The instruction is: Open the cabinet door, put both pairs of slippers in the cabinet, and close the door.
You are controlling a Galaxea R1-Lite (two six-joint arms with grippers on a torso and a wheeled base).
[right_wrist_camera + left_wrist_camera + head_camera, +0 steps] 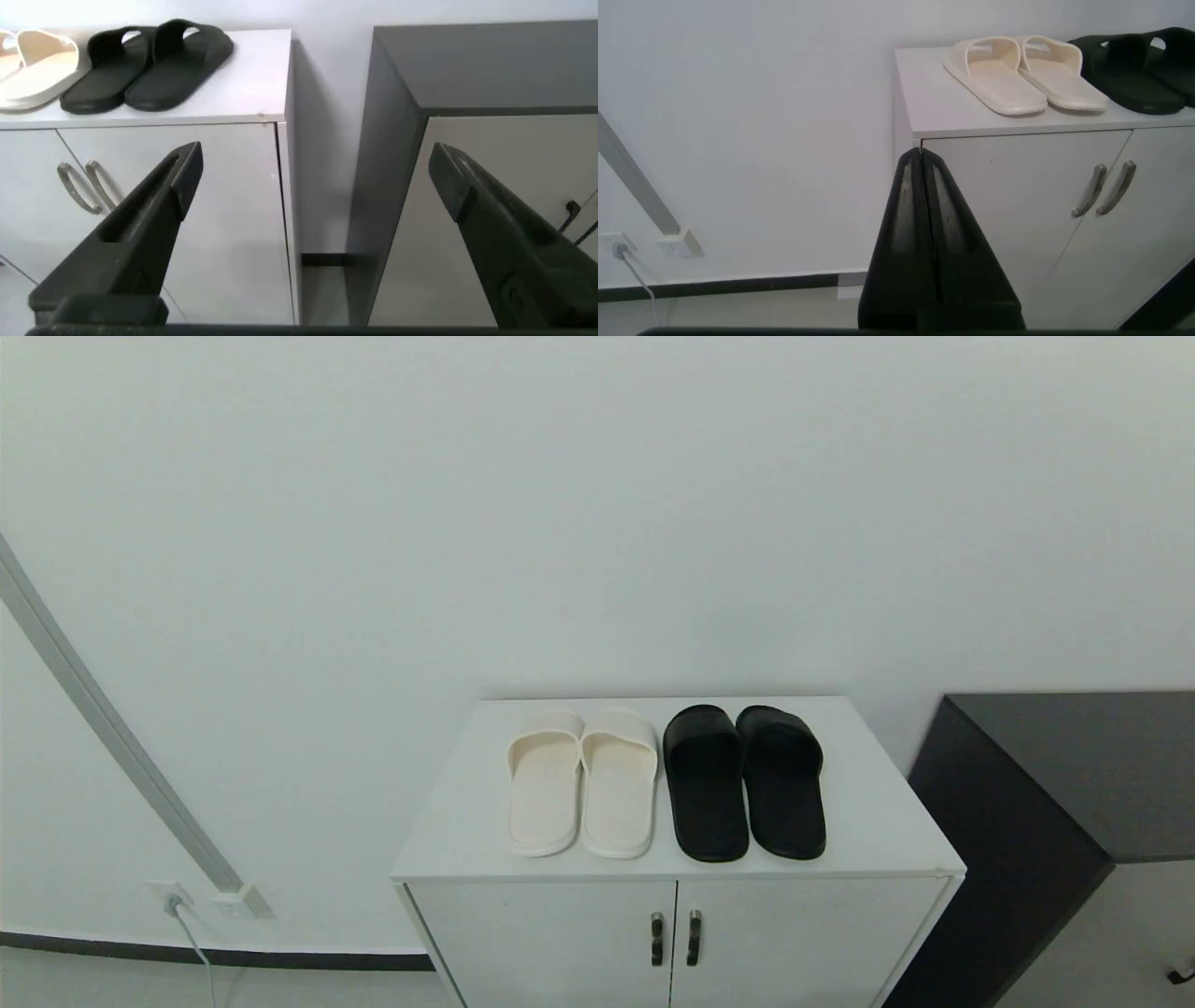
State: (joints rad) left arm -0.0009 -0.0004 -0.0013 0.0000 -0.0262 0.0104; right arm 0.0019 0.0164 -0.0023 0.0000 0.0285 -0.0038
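Atop the white cabinet [896,821] sit both pairs: cream slippers [581,784] toward the left edge, black slippers [744,782] just beside them. Its doors [551,943] are closed. Left gripper [921,159] is pressed together, empty — right gripper [316,159] is spread wide, holding nothing.

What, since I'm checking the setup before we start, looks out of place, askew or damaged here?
Nothing stands out. The white slippers and black slippers lie paired, side by side, on the cabinet; its doors are shut.

wall [597,523]: white | dark unit [1102,765] (right side) | socket [171,898]: low left
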